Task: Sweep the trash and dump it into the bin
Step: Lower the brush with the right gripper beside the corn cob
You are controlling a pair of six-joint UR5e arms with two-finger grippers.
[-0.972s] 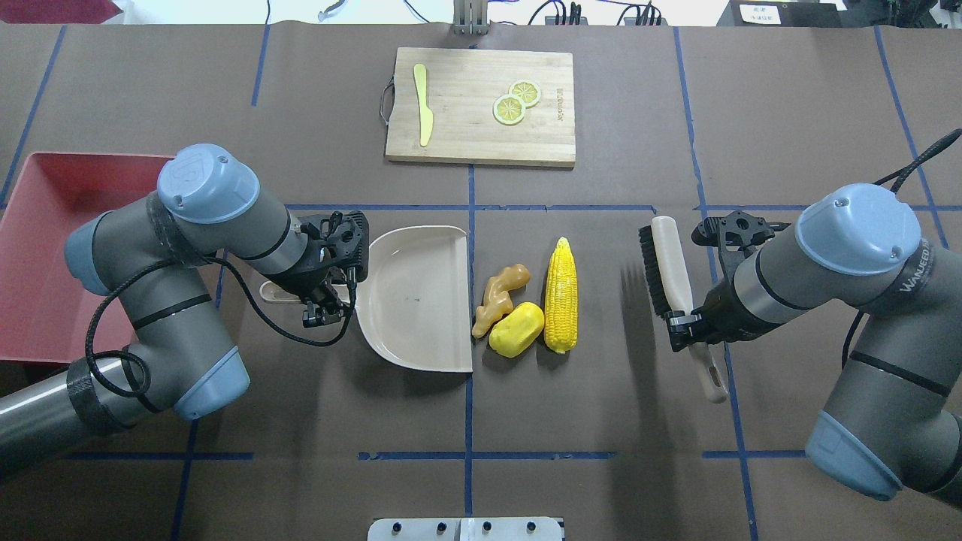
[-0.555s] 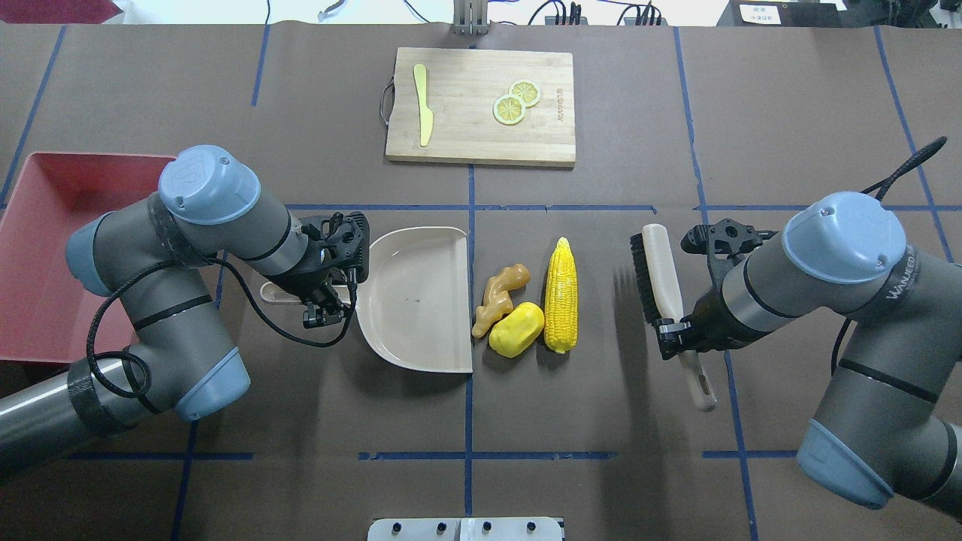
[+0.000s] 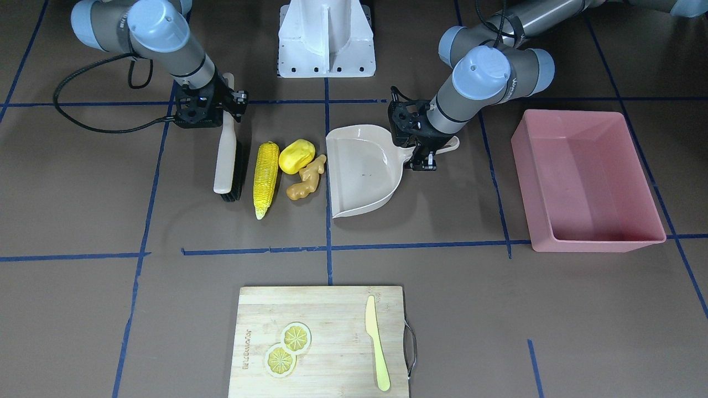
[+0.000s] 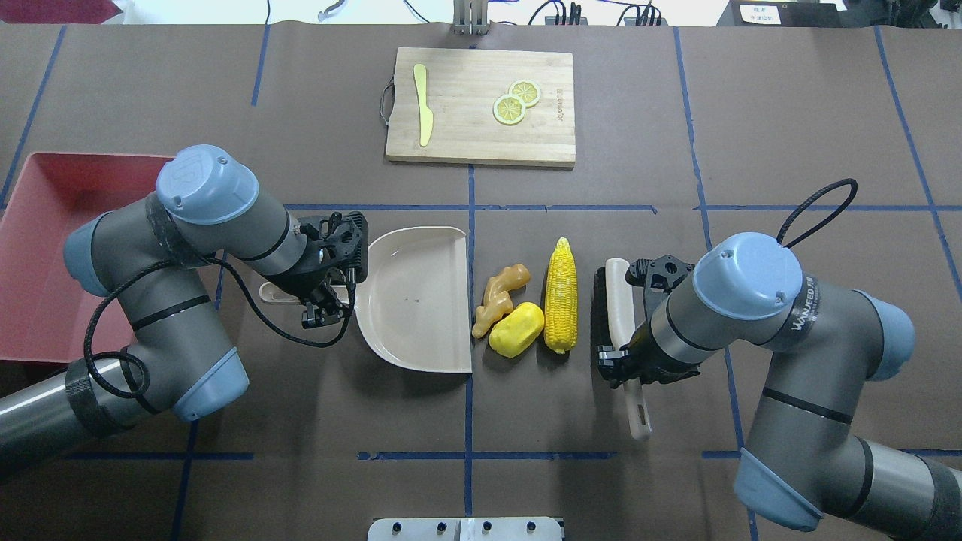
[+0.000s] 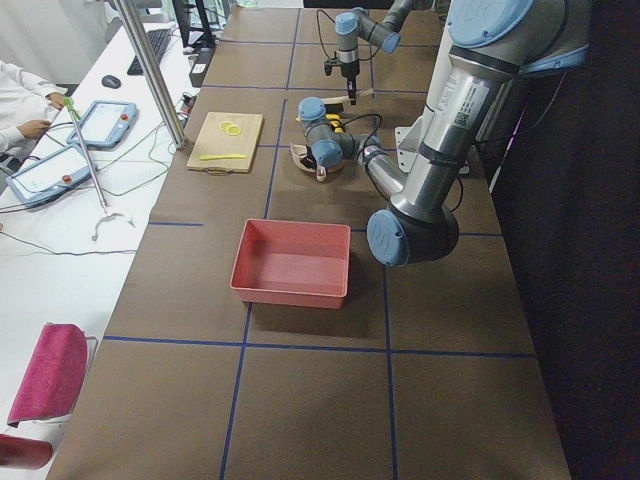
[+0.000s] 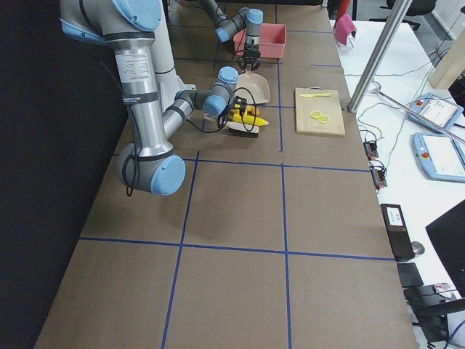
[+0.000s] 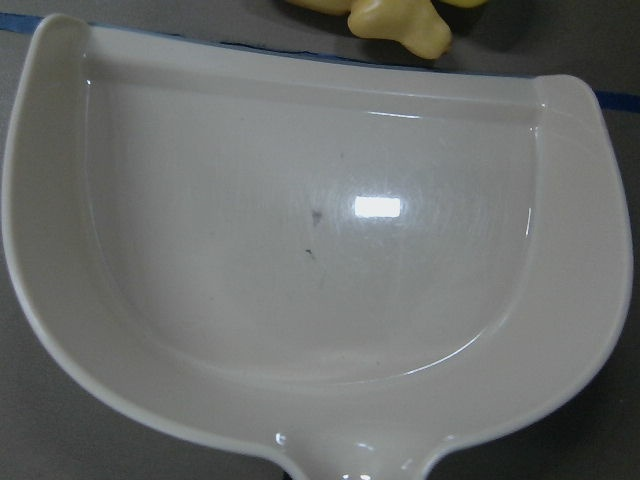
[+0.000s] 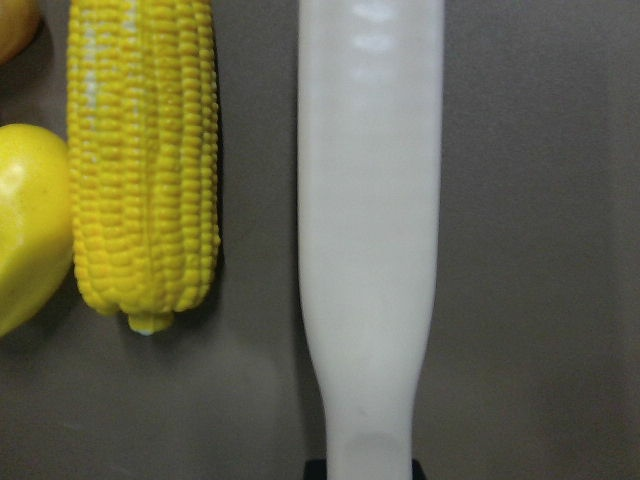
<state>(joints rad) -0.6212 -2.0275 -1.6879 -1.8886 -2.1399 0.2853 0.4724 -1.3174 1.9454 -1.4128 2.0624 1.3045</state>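
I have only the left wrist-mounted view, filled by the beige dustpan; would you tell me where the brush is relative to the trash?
Observer: The white-backed, black-bristled brush lies alongside the yellow corn cob, on its side away from the beige plastic dustpan, a narrow gap between them.
Operator: Thank you; is it held?
Observer: Yes, the right gripper is shut on its handle.
Operator: And where is the bin?
Observer: The large pink rectangular plastic tub stands apart on the dustpan's handle side.
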